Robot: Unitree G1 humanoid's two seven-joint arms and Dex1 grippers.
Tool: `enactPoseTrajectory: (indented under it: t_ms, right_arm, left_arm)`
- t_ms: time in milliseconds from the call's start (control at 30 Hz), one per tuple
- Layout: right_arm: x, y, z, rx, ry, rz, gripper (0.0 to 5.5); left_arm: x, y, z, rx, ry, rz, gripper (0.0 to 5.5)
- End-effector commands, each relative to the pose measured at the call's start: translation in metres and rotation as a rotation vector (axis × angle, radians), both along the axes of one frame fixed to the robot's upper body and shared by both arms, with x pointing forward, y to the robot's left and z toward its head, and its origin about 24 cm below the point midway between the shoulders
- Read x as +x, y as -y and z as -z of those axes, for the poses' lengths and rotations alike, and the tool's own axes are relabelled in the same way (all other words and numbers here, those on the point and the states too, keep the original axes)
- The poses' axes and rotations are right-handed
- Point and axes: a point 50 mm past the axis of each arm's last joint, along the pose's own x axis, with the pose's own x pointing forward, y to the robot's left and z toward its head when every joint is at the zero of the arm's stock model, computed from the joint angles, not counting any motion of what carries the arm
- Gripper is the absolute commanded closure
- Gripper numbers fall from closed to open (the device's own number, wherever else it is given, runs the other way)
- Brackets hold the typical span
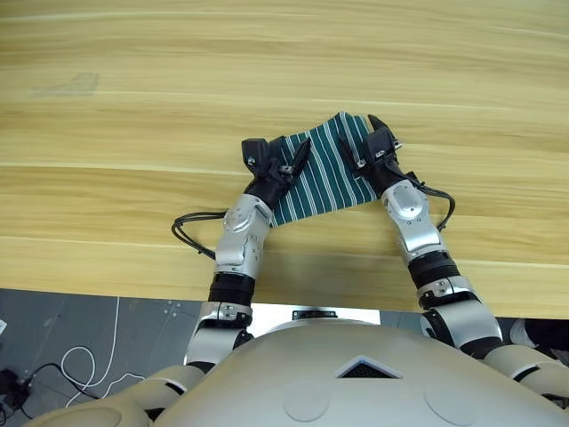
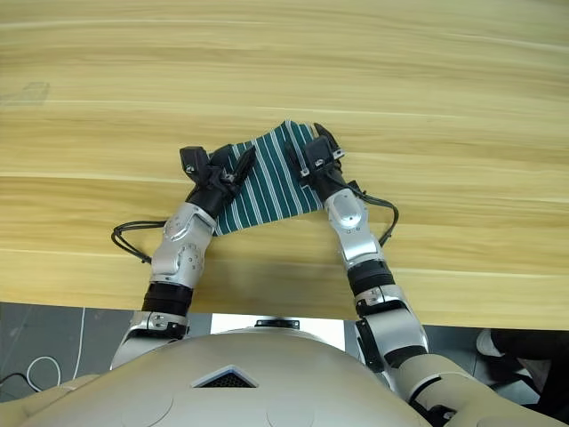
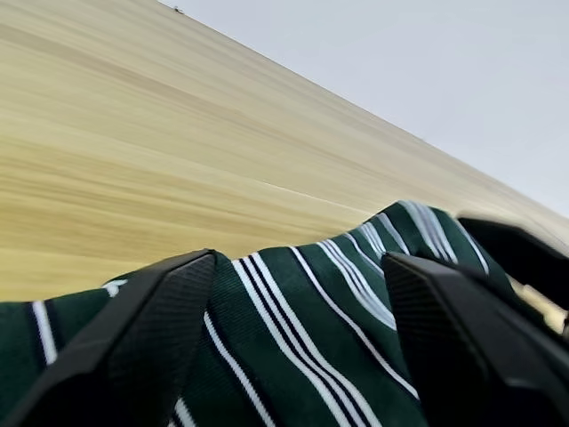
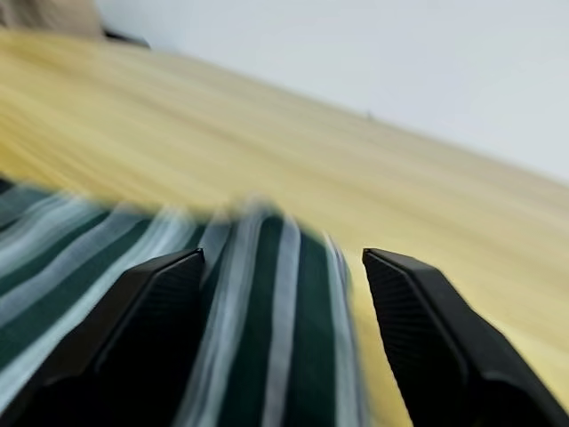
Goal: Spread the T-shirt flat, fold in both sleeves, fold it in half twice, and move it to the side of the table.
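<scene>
A dark green T-shirt with white stripes lies folded into a small packet on the wooden table, close to its near edge. My left gripper rests at the packet's left edge, open, and the left wrist view has striped cloth lying between its two black fingers. At the packet's right edge sits my right gripper, also open, straddling the cloth with its fingers wide apart. The arms cover part of the shirt's left and right borders.
The table's near edge runs just behind my forearms, with grey floor and loose cables below it. A black cable loop hangs off my left forearm. Bare wood stretches far, left and right of the shirt.
</scene>
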Motion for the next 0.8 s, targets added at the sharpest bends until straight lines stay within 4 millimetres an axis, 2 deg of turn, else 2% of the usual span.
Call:
enactPoseTrajectory:
  t_ms: [33, 233, 333, 500, 600, 700, 800]
  right_arm:
    - [0.003, 0.012, 0.01, -0.047, -0.053, 0.072, 2.18]
    - [0.004, 0.043, 0.029, 0.015, -0.202, 0.242, 2.18]
    - [0.005, 0.043, 0.027, 0.13, -0.232, 0.252, 2.18]
    - [0.01, 0.038, 0.013, 0.547, -0.336, 0.215, 2.18]
    - [0.008, 0.037, 0.009, 0.627, -0.384, 0.195, 2.18]
    - [-0.001, 0.023, -0.011, 0.58, -0.25, 0.032, 2.18]
    - [-0.032, 0.0, -0.048, 0.551, -0.017, -0.297, 2.18]
  left_arm:
    - [-0.018, -0.003, 0.031, 0.032, -0.173, -0.023, 2.04]
    - [-0.021, -0.001, 0.032, 0.046, -0.152, 0.01, 2.04]
    - [-0.023, -0.002, 0.035, 0.051, -0.152, 0.023, 2.04]
    - [-0.026, -0.002, 0.042, 0.059, -0.158, 0.039, 2.04]
    - [-0.026, -0.004, 0.044, 0.07, -0.156, 0.04, 2.04]
    - [-0.023, -0.004, 0.042, 0.079, -0.131, 0.047, 2.04]
    - [-0.017, -0.005, 0.038, 0.081, -0.097, 0.047, 2.04]
